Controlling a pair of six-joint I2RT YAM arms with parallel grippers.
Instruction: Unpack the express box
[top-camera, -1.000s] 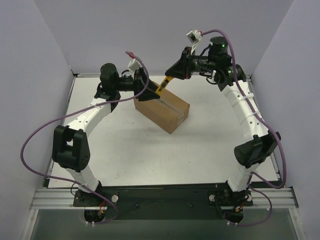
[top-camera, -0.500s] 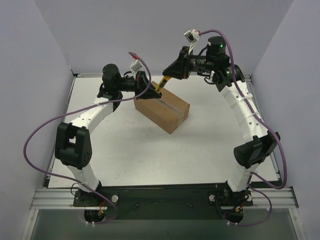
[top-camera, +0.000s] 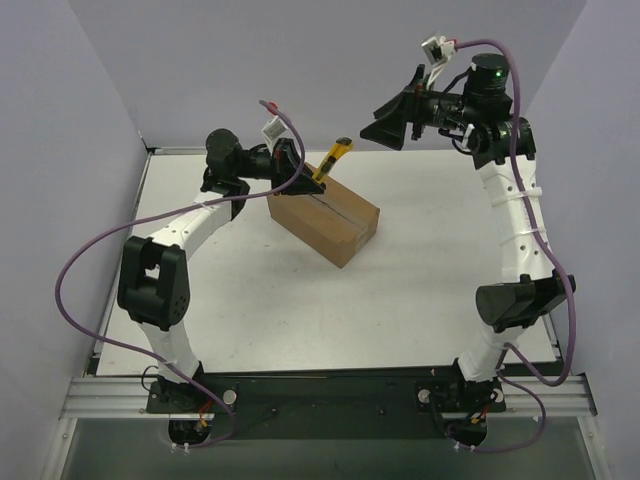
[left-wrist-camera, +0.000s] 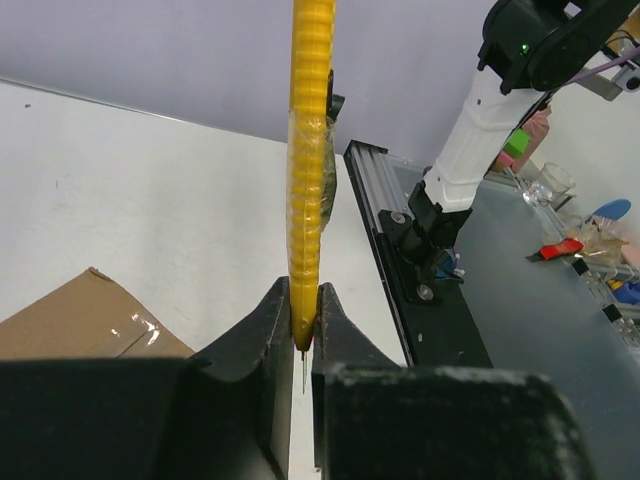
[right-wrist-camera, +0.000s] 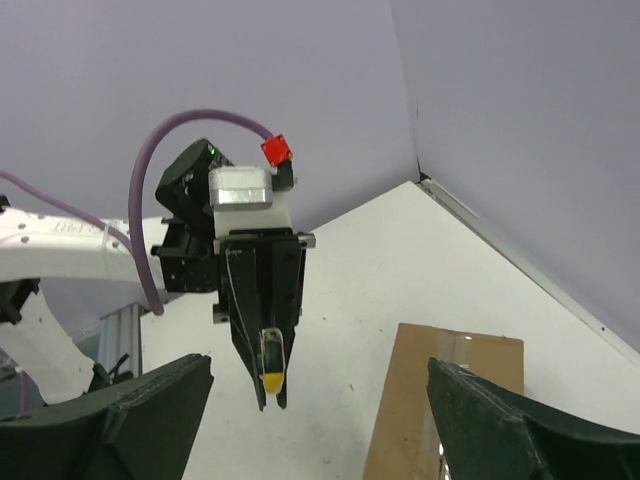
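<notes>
The express box (top-camera: 325, 220), a brown carton with a taped centre seam, lies flaps closed at the back middle of the white table. My left gripper (top-camera: 303, 178) hovers at its far left end, shut on a yellow utility knife (top-camera: 331, 160) that sticks up and to the right. In the left wrist view the knife (left-wrist-camera: 310, 170) is pinched between the fingertips of that gripper (left-wrist-camera: 303, 300), its thin blade pointing back at the palm. My right gripper (top-camera: 388, 127) hangs open and empty, high at the back right, well away from the knife. The right wrist view shows the left gripper (right-wrist-camera: 266, 385) and the box (right-wrist-camera: 440, 400).
Purple walls (top-camera: 90, 110) close in the table on the left, back and right. An aluminium rail (top-camera: 330, 395) with both arm bases runs along the near edge. The right arm's base (left-wrist-camera: 440, 215) stands in the left wrist view, with clutter (left-wrist-camera: 585, 240) beyond it.
The left gripper has closed on the knife. The right gripper has let the knife go, opened wide and drawn back up and to the right. The box has stayed put.
</notes>
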